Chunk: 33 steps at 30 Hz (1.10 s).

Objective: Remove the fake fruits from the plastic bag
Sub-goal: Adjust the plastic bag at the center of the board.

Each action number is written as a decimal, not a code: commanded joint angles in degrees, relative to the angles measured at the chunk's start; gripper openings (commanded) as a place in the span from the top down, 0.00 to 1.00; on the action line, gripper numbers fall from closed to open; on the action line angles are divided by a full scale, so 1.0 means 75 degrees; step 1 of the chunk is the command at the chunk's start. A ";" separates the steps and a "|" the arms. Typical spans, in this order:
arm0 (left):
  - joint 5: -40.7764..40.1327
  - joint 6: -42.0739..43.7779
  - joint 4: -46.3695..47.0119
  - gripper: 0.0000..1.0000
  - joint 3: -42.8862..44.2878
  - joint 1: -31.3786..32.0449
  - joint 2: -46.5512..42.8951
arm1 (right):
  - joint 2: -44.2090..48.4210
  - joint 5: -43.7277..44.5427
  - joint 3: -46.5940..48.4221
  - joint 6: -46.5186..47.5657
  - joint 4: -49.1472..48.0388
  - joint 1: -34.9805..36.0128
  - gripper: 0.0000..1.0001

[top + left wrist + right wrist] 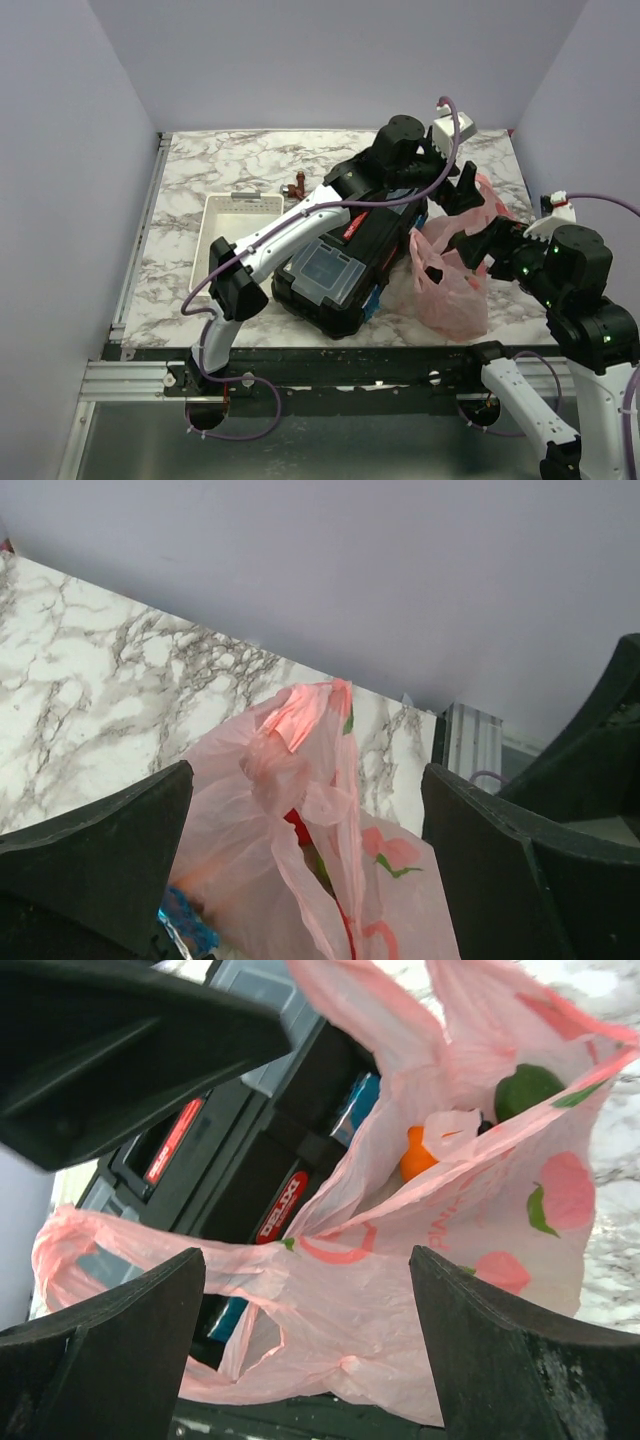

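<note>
The pink plastic bag (450, 275) lies on the marble table, right of the black toolbox, its mouth open. In the right wrist view the bag (420, 1260) shows an orange (415, 1155) and a green round fruit (525, 1088) inside it. In the left wrist view the bag (300, 830) shows a red fruit (297, 825) through a gap. My left gripper (462, 190) is open above the bag's far end (305, 880). My right gripper (480, 245) is open at the bag's near side, a loop handle between its fingers (310, 1360). The grape bunch is hidden.
A black toolbox (345, 260) with a red label lies left of the bag, under the left arm. A white tray (230, 235) stands at the left. A small brown-red figure (294, 188) stands behind the tray. The table's right edge is close to the bag.
</note>
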State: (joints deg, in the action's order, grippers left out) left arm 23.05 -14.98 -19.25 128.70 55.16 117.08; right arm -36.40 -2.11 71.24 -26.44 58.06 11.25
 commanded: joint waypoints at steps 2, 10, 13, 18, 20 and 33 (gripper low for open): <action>0.0281 -0.0125 0.0819 0.21 0.0162 0.0026 0.0383 | 0.0047 -0.1046 -0.0344 0.0291 -0.0190 0.0006 0.14; 0.0149 -0.0235 0.0241 1.00 0.0628 -0.0046 0.0656 | 0.0305 -0.2684 -0.0916 0.0459 -0.1173 0.0010 0.12; -0.0382 -0.0264 0.0120 1.00 0.0414 -0.0065 0.0308 | 0.0307 -0.3633 -0.0992 0.0681 -0.1608 0.0005 0.09; -0.0737 -0.0518 0.0183 1.00 -0.0346 -0.0065 -0.0386 | 0.0037 -0.4538 -0.1007 0.0635 -0.2451 0.0012 0.03; -0.0871 -0.0751 0.0034 1.00 -0.0346 -0.0072 -0.0489 | -0.0225 -0.4953 -0.1082 0.0592 -0.2759 0.0005 0.00; -0.0806 -0.1655 -0.0518 1.00 0.0003 -0.0130 -0.0381 | -0.1114 -0.4565 -0.1150 0.1337 -0.2276 0.0057 0.00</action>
State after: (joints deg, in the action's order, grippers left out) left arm 17.06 -24.47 -21.43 126.69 54.72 114.85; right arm -43.99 -35.05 62.28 -19.64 39.24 11.27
